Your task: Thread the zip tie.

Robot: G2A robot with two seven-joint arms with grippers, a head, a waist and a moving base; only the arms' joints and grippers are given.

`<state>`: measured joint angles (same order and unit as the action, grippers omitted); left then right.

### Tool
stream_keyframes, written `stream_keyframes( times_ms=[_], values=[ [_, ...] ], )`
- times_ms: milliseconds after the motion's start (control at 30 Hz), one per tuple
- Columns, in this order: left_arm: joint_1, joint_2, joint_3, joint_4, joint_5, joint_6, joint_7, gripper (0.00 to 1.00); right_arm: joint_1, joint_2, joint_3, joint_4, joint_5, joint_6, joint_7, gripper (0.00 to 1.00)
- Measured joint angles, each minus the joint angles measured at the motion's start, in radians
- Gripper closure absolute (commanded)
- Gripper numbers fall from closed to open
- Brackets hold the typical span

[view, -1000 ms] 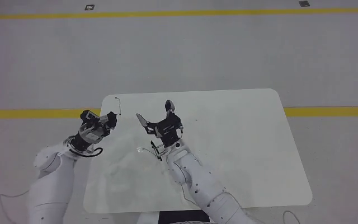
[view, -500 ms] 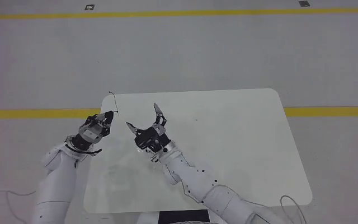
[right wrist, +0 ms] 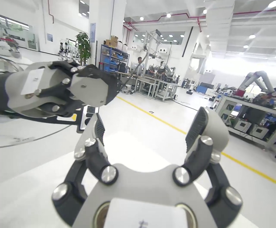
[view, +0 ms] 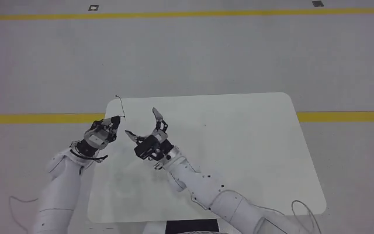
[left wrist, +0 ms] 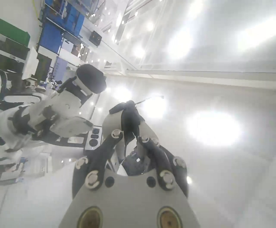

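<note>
Zip tie sticks up thin and black from left claw, which is pinched on it over tabletop far-left corner. Right claw just beside, fingers spread wide, holding nothing.

White table standing on grey floor, yellow line passing under the table, second yellow line running beyond the table, pillar, potted plant and blue shelving standing farther off, ceiling lights shining
</note>
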<state>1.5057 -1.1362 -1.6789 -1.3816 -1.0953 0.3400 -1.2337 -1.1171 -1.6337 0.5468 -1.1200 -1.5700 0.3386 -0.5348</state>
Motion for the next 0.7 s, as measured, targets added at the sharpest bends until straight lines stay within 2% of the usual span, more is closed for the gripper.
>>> stream_keyframes(
  times_ms=[67,100,133,467,600,700],
  values=[
    [0.0,0.0,0.0,0.0,0.0,0.0,0.0,1.0,0.013,-0.005,-0.016,0.012,0.0,0.002,-0.007,0.28],
    [0.0,0.0,0.0,0.0,0.0,0.0,0.0,1.0,0.017,-0.008,-0.021,0.017,0.0,0.002,-0.01,0.51],
    [0.0,0.0,0.0,0.0,0.0,0.0,0.0,1.0,0.021,-0.011,-0.025,0.022,0.0,0.002,-0.014,0.56],
    [0.0,0.0,0.0,0.0,0.0,0.0,0.0,1.0,0.042,-0.037,-0.032,0.084,0.0,0.001,-0.042,0.73],
    [0.0,0.0,0.0,0.0,0.0,0.0,0.0,1.0,0.045,-0.045,-0.035,0.097,0.0,0.001,-0.048,0.76],
    [0.0,0.0,0.0,0.0,0.0,0.0,0.0,1.0,0.05,-0.051,-0.041,0.106,0.0,0.001,-0.053,0.74]
  ],
)
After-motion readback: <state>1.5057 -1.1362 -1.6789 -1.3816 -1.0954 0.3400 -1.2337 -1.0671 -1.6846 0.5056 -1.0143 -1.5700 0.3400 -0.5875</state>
